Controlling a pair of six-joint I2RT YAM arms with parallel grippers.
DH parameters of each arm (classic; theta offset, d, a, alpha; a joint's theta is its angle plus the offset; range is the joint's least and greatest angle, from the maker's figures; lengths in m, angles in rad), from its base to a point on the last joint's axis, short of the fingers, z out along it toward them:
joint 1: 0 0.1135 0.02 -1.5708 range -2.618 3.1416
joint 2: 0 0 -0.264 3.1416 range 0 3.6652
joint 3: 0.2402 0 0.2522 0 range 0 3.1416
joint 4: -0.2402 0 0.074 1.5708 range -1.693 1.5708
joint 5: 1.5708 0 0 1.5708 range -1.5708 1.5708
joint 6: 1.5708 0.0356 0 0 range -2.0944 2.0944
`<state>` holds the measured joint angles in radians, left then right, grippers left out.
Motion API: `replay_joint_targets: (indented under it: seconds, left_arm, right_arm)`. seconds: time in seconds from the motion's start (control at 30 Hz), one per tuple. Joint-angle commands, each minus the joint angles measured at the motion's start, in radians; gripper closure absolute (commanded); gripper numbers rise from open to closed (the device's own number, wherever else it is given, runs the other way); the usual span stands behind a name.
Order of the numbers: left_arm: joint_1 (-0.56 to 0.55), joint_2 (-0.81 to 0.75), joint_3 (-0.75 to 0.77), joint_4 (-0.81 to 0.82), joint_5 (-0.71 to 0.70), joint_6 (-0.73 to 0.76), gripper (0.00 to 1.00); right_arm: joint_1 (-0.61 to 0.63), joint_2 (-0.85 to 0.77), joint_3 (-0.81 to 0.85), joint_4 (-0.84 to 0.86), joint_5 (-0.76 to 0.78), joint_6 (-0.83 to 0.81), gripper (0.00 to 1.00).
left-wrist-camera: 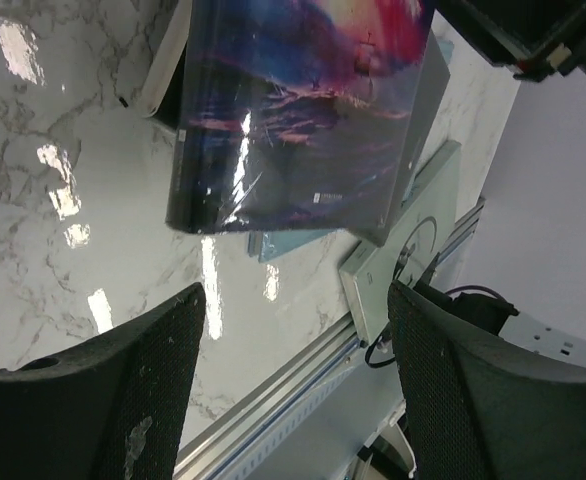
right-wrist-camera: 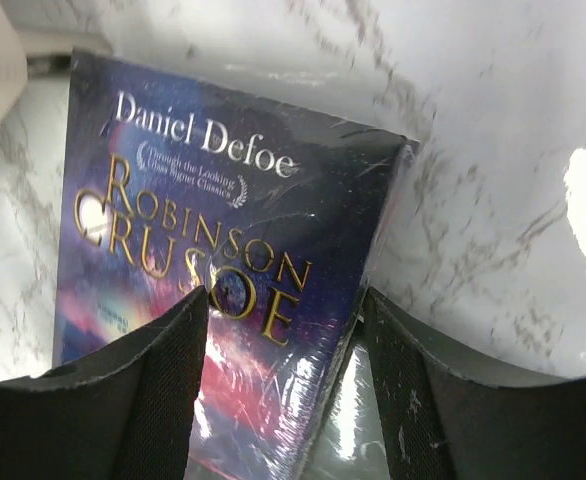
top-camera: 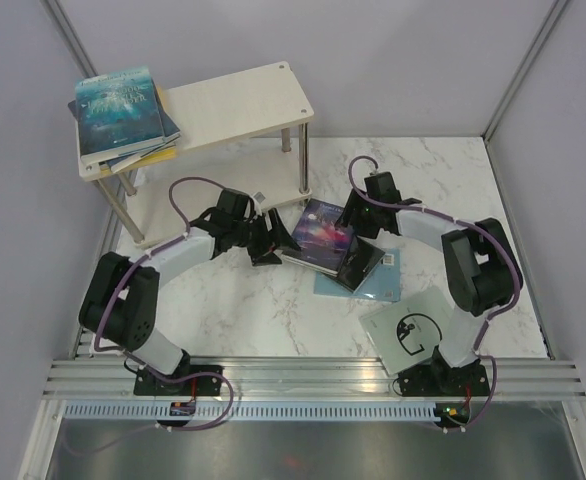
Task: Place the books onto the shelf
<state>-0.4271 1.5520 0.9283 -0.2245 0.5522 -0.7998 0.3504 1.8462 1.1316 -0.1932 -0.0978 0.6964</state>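
- The shelf (top-camera: 243, 100) stands in the upper left of the top view. A small stack sits on the left end of its top board, the teal ocean book (top-camera: 121, 108) uppermost, with yellow and dark edges showing beneath it.
- I judge the job partly done: some books are up and at least four remain on the marble table (top-camera: 223, 300).
- Left to do: the purple galaxy book (top-camera: 321, 225) at frame centre, the dark book (top-camera: 363, 265) under it, the pale blue book (top-camera: 381, 290) below those, and the grey book with the black G (top-camera: 416, 328) at lower right, near my right arm's base.
- My left gripper (top-camera: 271, 240) is spread wide and holds nothing. In its wrist view the fingers (left-wrist-camera: 143, 400) fill the bottom of the frame, while the purple galaxy book (left-wrist-camera: 293, 110) lies in the upper middle, apart from them, bare marble between.
- My right gripper (top-camera: 356, 228) is also spread. In its wrist view the purple galaxy book (right-wrist-camera: 223, 270) fills the centre left and its lower end runs down between my fingers (right-wrist-camera: 423, 400).
- I cannot tell whether those fingers touch the cover; they are not pinching it.
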Motion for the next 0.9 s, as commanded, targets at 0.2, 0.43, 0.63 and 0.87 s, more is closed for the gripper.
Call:
replay_joint_targets:
  seconds: [0.2,0.43,0.63,0.87]
  left_arm:
    - [-0.018,0.157,0.001,0.205,-0.041,-0.022,0.23]
    - [-0.018,0.079,0.07,0.081,-0.148,0.074,0.25]
    - [-0.016,-0.061,0.124,-0.059,-0.388,0.233,0.24]
    - [-0.019,0.091,0.153,-0.018,-0.477,0.231,0.22]
  right_arm:
    - [0.053,-0.005,-0.193,-0.295,-0.074,-0.064,0.35]
    - [0.052,-0.022,-0.196,-0.331,-0.043,-0.086,0.36]
    - [0.045,-0.021,-0.21,-0.354,-0.003,-0.109,0.35]
    - [0.044,-0.019,-0.182,-0.379,0.001,-0.107,0.35]
